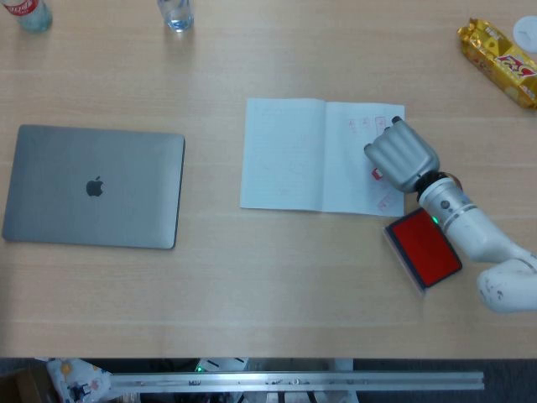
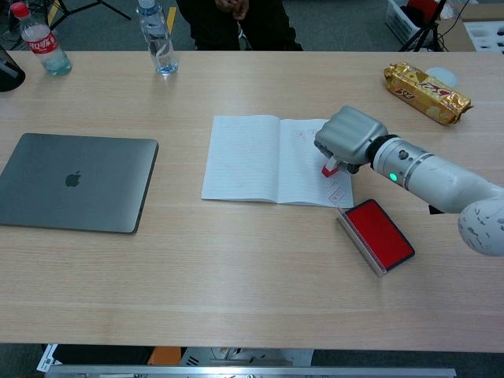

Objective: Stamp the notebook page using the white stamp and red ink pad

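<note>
1. Right hand (image 1: 401,154) grips the stamp (image 2: 329,168), fingers curled over it, above the right page of the notebook (image 1: 285,155).
2. Stamp's red base shows under the hand in the chest view; whether it touches the paper is unclear.
3. Red marks sit on that page near the hand.
4. Ink pad (image 1: 424,248) lies open on the counter (image 1: 252,277), just beside the notebook's lower right corner.
5. Laptop (image 1: 94,186) lies closed, well to the left.
6. Left hand shows in neither view.

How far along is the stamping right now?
Done: several red marks already show on the notebook's right page. In hand: the right hand holds the stamp down at that page. Left: lift off and set the stamp down; the red ink pad lies open beside it.
</note>
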You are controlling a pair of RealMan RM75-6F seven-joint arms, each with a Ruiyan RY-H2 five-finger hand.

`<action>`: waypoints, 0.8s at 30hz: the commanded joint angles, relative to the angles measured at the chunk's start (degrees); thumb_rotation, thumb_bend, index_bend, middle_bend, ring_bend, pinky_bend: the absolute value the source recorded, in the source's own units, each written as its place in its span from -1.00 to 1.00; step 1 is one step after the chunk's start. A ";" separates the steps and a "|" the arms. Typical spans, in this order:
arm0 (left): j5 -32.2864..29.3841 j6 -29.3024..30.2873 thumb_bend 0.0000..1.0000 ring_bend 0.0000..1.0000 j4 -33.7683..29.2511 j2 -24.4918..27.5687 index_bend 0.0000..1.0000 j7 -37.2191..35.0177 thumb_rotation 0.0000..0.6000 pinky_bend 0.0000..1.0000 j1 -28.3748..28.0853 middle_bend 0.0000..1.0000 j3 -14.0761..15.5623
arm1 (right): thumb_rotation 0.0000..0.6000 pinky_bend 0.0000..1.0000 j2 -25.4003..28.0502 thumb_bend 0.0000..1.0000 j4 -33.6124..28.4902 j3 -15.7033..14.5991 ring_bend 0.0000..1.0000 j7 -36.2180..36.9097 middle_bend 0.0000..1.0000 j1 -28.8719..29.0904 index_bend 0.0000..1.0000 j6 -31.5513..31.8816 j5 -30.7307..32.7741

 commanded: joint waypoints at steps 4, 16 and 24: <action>0.08 -0.03 -0.58 -0.73 -0.01 -0.04 -0.55 0.01 1.00 -0.96 -0.01 -0.91 0.04 | 1.00 -0.15 0.22 -0.05 -0.43 0.01 0.10 0.02 0.33 -0.02 0.72 0.18 -0.24; 0.77 0.29 -0.59 -0.73 -1.00 0.12 -0.55 0.60 1.00 -0.96 -0.23 -0.91 0.00 | 1.00 -0.15 7.58 -0.05 -7.90 1.31 0.11 3.07 0.33 -1.53 0.72 3.73 -1.36; 1.33 0.44 -0.58 -0.73 -1.80 0.09 -0.55 1.35 1.00 -0.96 -0.28 -0.91 0.29 | 1.00 -0.15 12.57 -0.05 -11.67 -0.98 0.11 4.63 0.33 -3.73 0.72 4.31 -2.45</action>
